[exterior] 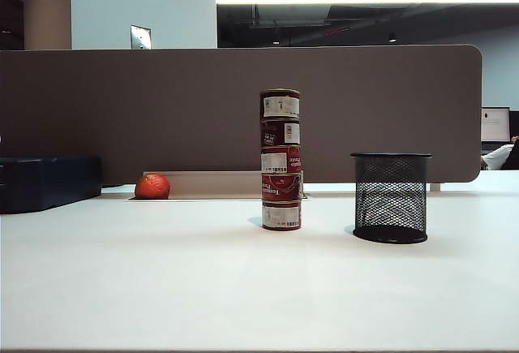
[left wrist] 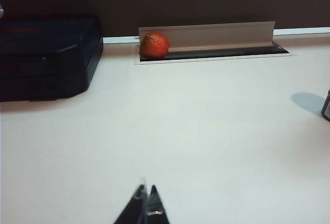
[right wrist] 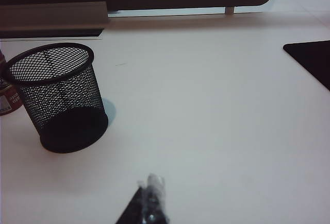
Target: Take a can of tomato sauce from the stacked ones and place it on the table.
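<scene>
Tomato sauce cans (exterior: 280, 159) stand stacked five high on the table (exterior: 162, 280), beside the mesh cup (exterior: 391, 198). My left gripper (left wrist: 146, 190) and right gripper (right wrist: 151, 185) hover closed, empty, well short of them.

Your left gripper (left wrist: 146, 201) hangs low, its dark fingertips pressed together; your right gripper (right wrist: 151, 195) sits likewise, jaws closed, holding nothing.

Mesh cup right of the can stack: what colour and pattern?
The mesh cup is black, open wire mesh with solid rim and base. Best seen in the right wrist view.
</scene>
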`<state>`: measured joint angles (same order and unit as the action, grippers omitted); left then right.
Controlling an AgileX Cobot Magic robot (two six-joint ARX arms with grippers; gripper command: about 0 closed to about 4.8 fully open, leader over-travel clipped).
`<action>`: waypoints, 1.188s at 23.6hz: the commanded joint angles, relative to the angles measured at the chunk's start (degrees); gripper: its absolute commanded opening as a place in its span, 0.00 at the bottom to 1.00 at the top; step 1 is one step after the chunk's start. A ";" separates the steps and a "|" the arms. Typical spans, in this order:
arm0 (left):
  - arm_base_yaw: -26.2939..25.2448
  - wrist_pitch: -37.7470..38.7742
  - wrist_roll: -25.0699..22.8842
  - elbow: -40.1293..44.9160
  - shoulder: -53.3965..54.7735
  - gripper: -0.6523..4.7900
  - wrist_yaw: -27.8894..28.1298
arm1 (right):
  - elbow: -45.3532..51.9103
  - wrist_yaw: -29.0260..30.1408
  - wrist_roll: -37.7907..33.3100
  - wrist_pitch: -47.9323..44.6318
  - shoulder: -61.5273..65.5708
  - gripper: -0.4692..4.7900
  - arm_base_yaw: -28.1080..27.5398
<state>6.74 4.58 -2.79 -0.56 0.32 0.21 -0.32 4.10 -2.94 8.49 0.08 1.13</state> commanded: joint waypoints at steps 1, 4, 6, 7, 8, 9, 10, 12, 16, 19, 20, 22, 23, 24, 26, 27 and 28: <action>-0.04 -0.39 0.02 -0.07 0.04 0.11 -0.22 | -0.13 -0.09 0.15 -0.85 0.02 0.07 0.04; -0.04 -0.39 0.02 -0.07 0.04 0.11 -0.22 | -0.13 -0.09 0.15 -1.29 0.02 0.07 0.04; -0.04 -0.39 0.02 -0.07 0.04 0.11 -0.22 | -0.13 -0.07 0.15 -1.29 0.02 0.07 0.04; -0.04 -0.39 0.02 -0.07 0.04 0.11 -0.22 | -0.13 -0.07 0.15 -1.29 0.02 0.07 0.04; -0.04 -0.39 0.02 -0.07 0.04 0.11 -0.22 | -0.13 -0.07 0.15 -1.31 0.02 0.07 0.04; -0.04 -0.39 0.02 -0.07 0.04 0.11 -0.22 | -0.13 -0.04 0.15 -1.40 0.02 0.07 0.04; -0.04 -0.39 0.02 -0.07 0.04 0.11 -0.22 | -0.13 0.00 0.11 -1.49 0.02 0.07 0.04; -0.04 -0.39 0.02 -0.07 0.04 0.11 -0.22 | -0.15 0.11 -0.04 -1.49 0.02 0.07 0.07; -0.04 -0.44 0.04 -0.09 0.04 0.11 -0.37 | -0.31 1.49 -0.13 -2.62 0.02 0.07 0.07; -0.04 -1.01 0.04 -0.17 0.04 0.11 -3.34 | -2.71 3.74 -1.25 -3.48 0.02 0.07 0.11; -0.04 -1.18 0.02 -0.17 0.04 0.11 -4.42 | -3.45 3.72 -1.88 -3.45 0.02 0.07 0.11; -0.04 -1.53 0.02 -0.17 0.04 0.11 -8.20 | -6.25 3.74 -3.76 -2.95 0.02 0.07 0.11; -0.04 -1.57 0.04 -0.17 0.04 0.11 -9.66 | -7.45 3.72 -4.87 -2.43 0.02 0.07 0.11; -0.04 -1.64 0.04 -0.17 0.04 0.11 -10.73 | -8.37 3.72 -5.60 -1.99 0.04 0.07 0.11; -0.04 -1.68 0.04 -0.17 0.04 0.11 -13.38 | -11.32 3.76 -6.54 -0.11 0.33 0.07 0.11; -0.04 -1.68 0.04 -0.17 0.04 0.11 -14.21 | -12.61 3.78 -6.51 0.70 0.66 0.07 0.11; -0.04 -1.70 0.07 -0.17 0.04 0.11 -15.32 | -14.84 3.82 -6.51 2.12 1.73 0.07 0.11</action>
<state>6.74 3.70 -2.79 -0.56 0.34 -13.47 -13.41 7.66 -9.15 9.39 0.78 1.15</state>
